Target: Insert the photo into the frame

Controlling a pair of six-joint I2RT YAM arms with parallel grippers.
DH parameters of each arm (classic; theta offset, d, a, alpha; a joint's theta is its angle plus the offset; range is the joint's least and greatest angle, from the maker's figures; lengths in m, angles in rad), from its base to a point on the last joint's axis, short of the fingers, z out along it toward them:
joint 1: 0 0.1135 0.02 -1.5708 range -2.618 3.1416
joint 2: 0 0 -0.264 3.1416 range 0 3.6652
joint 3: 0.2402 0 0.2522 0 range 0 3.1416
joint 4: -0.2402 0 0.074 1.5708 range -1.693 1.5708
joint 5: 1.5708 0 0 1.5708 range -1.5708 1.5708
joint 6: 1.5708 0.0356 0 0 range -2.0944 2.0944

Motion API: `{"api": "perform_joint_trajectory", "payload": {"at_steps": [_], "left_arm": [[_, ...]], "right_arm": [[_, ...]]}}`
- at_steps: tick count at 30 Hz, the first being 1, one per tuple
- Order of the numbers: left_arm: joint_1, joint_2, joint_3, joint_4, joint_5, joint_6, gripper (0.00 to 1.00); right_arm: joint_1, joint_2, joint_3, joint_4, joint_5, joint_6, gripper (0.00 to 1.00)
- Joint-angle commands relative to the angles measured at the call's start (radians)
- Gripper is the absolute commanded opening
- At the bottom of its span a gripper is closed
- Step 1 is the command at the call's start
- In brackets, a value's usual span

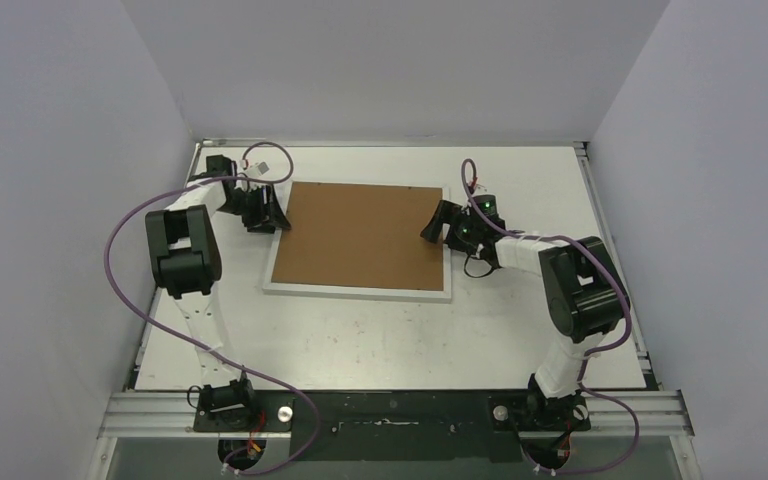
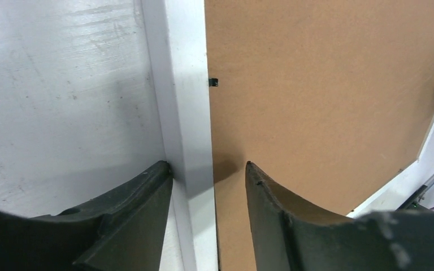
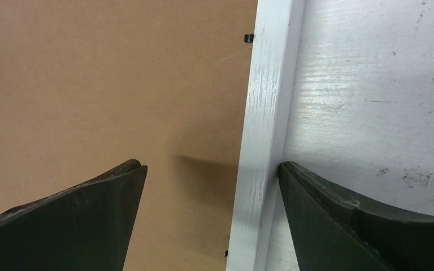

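The frame [image 1: 358, 291] lies back-up on the table [image 1: 380, 345] in the middle of the overhead view, its brown board [image 1: 360, 235] seated inside the white rails, with a small black tab [image 2: 213, 82] showing at the board's edge. The photo is nowhere in sight (it may sit under the board, or be out of view; I cannot tell which), so whether the main step is done stays unsettled. The left gripper [image 1: 268, 214], at the frame's left rail, straddles that rail with jaws apart: outer finger against the rail's outside edge, inner finger over the board, not clamped. The right gripper [image 1: 438, 228] straddles the right rail, spread wide, holding nothing. By my reading, what remains is gripping both rails, probably to lift or turn the frame over
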Motion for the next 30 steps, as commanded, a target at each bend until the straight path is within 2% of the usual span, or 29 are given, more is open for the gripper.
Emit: {"api": "perform_joint_trajectory", "payload": {"at_steps": [1, 6, 12, 22, 30], "left_arm": [[-0.026, -0.004, 0.027, 0.006, 0.088, -0.046, 0.45], [-0.082, -0.130, 0.041, -0.024, 0.158, -0.082, 0.43], [-0.164, -0.255, 0.084, -0.045, 0.218, -0.155, 0.42], [-0.236, -0.367, 0.118, -0.017, 0.274, -0.250, 0.40], [-0.269, -0.389, 0.158, -0.015, 0.294, -0.272, 0.39]], "right_arm": [[0.061, 0.004, -0.020, 0.038, -0.047, 0.037, 0.90], [0.106, 0.020, -0.053, 0.136, -0.096, 0.112, 0.90], [0.113, 0.047, -0.135, 0.332, -0.177, 0.257, 0.90], [0.096, 0.092, -0.202, 0.545, -0.266, 0.401, 0.90], [0.070, 0.175, -0.257, 0.780, -0.338, 0.555, 0.90]]}}
